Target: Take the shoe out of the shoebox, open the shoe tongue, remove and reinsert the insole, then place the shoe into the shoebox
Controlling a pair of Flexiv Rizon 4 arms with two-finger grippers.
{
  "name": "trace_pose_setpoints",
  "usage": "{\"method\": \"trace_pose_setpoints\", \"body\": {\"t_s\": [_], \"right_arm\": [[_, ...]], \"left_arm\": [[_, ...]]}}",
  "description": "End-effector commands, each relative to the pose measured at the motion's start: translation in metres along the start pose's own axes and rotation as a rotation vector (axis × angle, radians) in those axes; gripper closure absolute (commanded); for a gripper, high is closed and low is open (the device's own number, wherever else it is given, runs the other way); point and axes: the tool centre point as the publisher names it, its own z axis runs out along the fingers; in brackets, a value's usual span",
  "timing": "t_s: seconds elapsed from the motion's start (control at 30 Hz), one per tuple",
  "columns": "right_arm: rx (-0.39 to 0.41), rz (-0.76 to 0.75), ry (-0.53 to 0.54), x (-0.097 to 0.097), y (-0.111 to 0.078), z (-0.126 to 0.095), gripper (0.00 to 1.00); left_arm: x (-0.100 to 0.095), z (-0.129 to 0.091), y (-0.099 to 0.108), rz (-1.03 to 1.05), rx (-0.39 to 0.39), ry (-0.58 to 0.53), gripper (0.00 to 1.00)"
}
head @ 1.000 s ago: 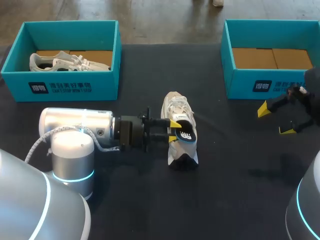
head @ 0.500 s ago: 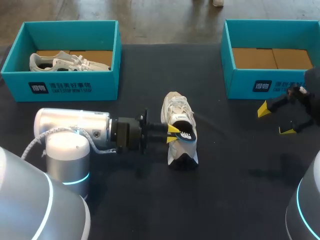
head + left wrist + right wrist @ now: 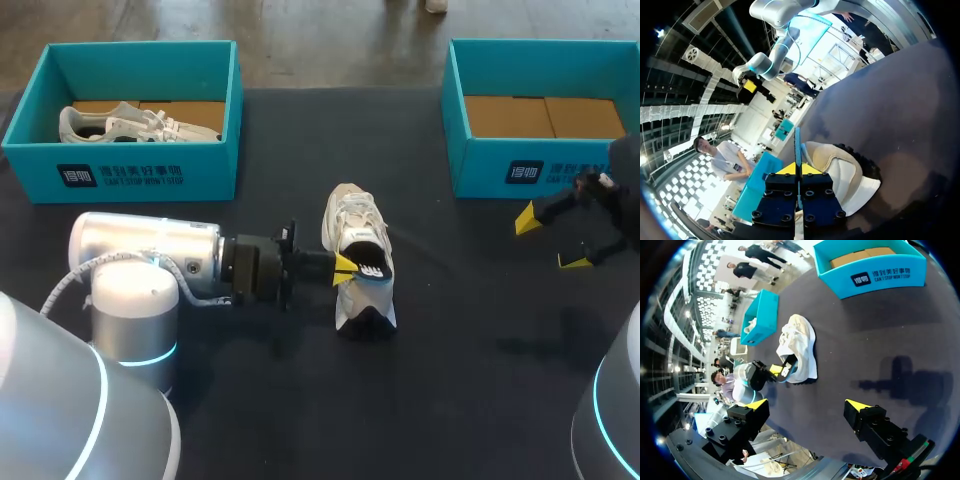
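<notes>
The left pincer (image 3: pixel 343 268) pinches the insole (image 3: pixel 372 272), which sticks up from the heel of the white shoe (image 3: pixel 352 222) lying on the dark table (image 3: pixel 470 350). The right pincer (image 3: pixel 549 240) hangs spread just before the right shoebox (image 3: pixel 500 170). The left shoebox (image 3: pixel 120 178) holds a second shoe (image 3: pixel 130 123).

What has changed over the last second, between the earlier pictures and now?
The left gripper closed its fingers on the insole at the opening of the shoe, and the left arm drew back slightly toward its own side. The shoe and the open right gripper stayed put.
</notes>
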Motion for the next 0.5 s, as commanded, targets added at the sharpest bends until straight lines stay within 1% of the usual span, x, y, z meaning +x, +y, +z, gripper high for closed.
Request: {"method": "trace_pose_setpoints", "body": {"t_s": [0.03,0.2,0.5], "right_arm": [[-0.001,0.001,-0.004,0.0,-0.001,0.001,0.0],[-0.001,0.001,-0.004,0.0,-0.001,0.001,0.0],[-0.001,0.001,-0.004,0.0,-0.001,0.001,0.0]], "left_arm": [[0.001,0.002,0.008,0.002,0.003,-0.001,1.0],[-0.001,0.004,0.018,0.004,-0.013,-0.008,1.0],[-0.004,0.009,0.029,0.022,-0.039,0.01,1.0]]}}
